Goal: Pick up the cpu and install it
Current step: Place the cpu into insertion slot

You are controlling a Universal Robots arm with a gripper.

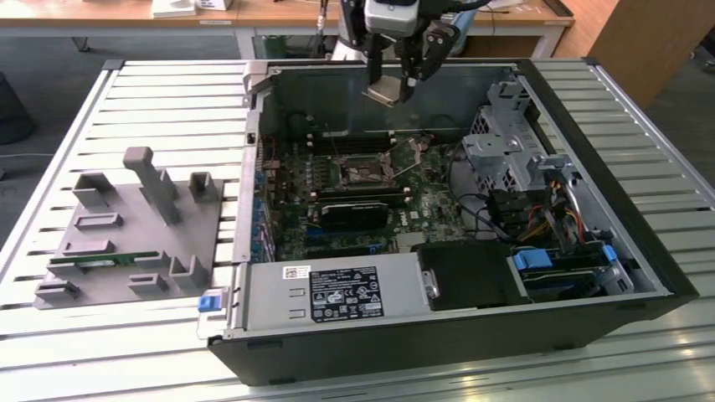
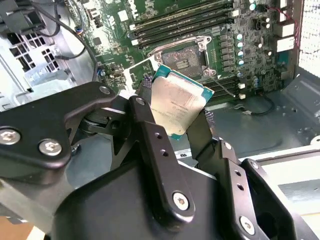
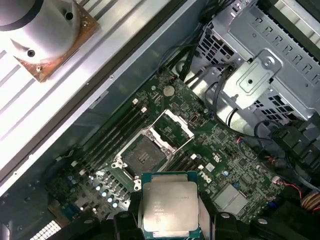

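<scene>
My gripper (image 1: 393, 84) hangs over the far side of the open computer case and is shut on the cpu (image 1: 384, 90), a flat square chip with a silver top. In both wrist views the cpu (image 2: 176, 105) (image 3: 169, 206) sits pinched by its edges between the two black fingers (image 2: 155, 145), held above the motherboard. The open socket (image 1: 363, 172) (image 2: 184, 58) (image 3: 145, 156) lies below on the green board, its metal frame lifted. The cpu is well clear of the socket.
The black case wall (image 1: 447, 343) and power supply (image 1: 335, 295) close the near side. A drive cage (image 1: 508, 151) and cables (image 1: 553, 222) fill the exterior view's right. A grey fixture (image 1: 129, 230) with a green memory stick stands on the slatted table at the left.
</scene>
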